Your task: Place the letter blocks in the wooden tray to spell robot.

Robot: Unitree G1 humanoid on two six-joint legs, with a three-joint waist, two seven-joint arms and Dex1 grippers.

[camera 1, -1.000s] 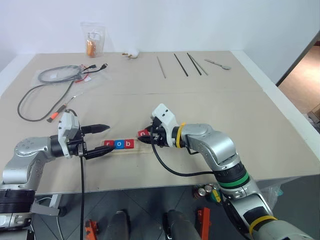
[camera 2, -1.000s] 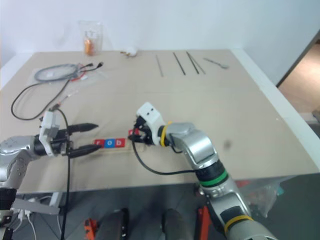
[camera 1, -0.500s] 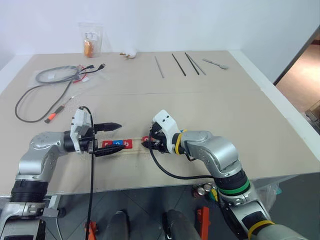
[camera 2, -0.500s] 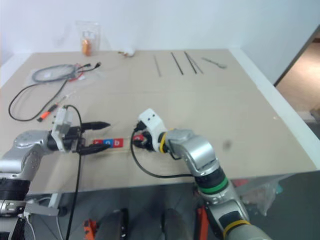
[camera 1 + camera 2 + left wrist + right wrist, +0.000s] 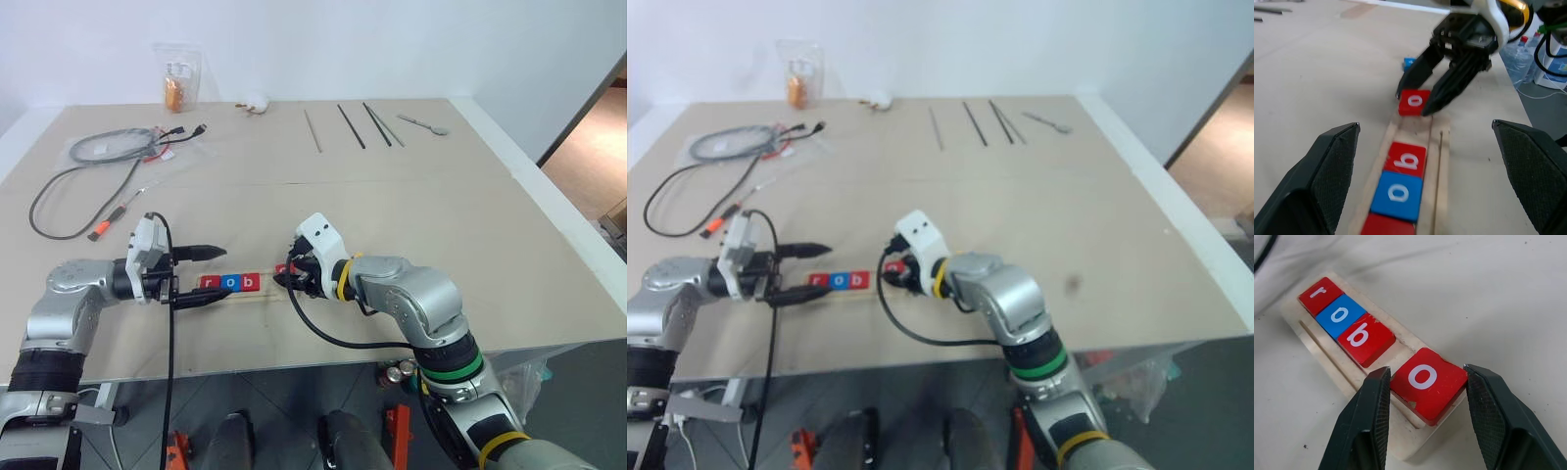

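The left end effector (image 5: 203, 275) is held spread and empty at the left end of the wooden tray (image 5: 1400, 443), which lies on the desk (image 5: 392, 206). Three letter blocks are seated in the channel: red r (image 5: 1320, 293), blue o (image 5: 1342, 316), red b (image 5: 1364, 338). The second o (image 5: 1426, 382), red, is pinched between the fingers of the right end effector (image 5: 1425, 416) at the fourth slot, tilted and judged not yet seated. A small blue block (image 5: 1409, 62), presumably the t, lies on the desk beyond the tray's right end, still to be placed.
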